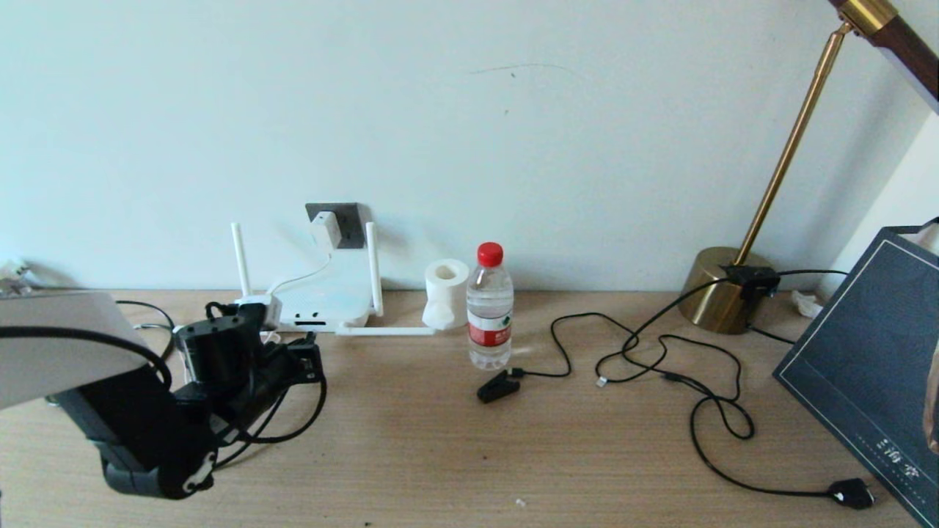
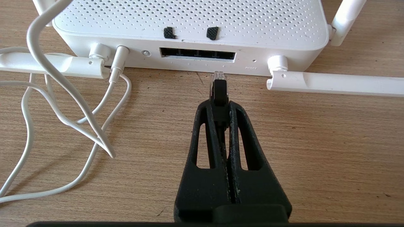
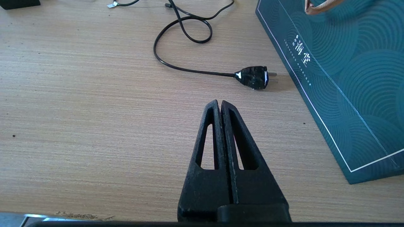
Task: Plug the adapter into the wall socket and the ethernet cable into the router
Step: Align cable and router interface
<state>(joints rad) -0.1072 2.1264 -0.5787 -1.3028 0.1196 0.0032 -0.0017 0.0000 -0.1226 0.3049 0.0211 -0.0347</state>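
The white router [image 1: 323, 306] lies against the wall with its dark ports [image 2: 197, 54] facing my left gripper [image 2: 220, 105]. That gripper is shut on the black boot of the ethernet cable [image 2: 219, 90]. The plug's clear tip stops just short of the ports, level with the rightmost one. In the head view the left gripper [image 1: 307, 361] hovers low in front of the router. The white adapter [image 1: 325, 229] sits in the dark grey wall socket [image 1: 346, 224] above the router. My right gripper [image 3: 220, 102] is shut on nothing over bare table.
A water bottle [image 1: 490, 308] and a paper roll [image 1: 446, 293] stand right of the router. A black clip [image 1: 497, 386] and a black cable with a chunky plug [image 3: 254, 77] lie on the table. Far right are a brass lamp base [image 1: 722, 290] and a dark box [image 1: 866, 367]. White cords [image 2: 63, 94] loop beside the router.
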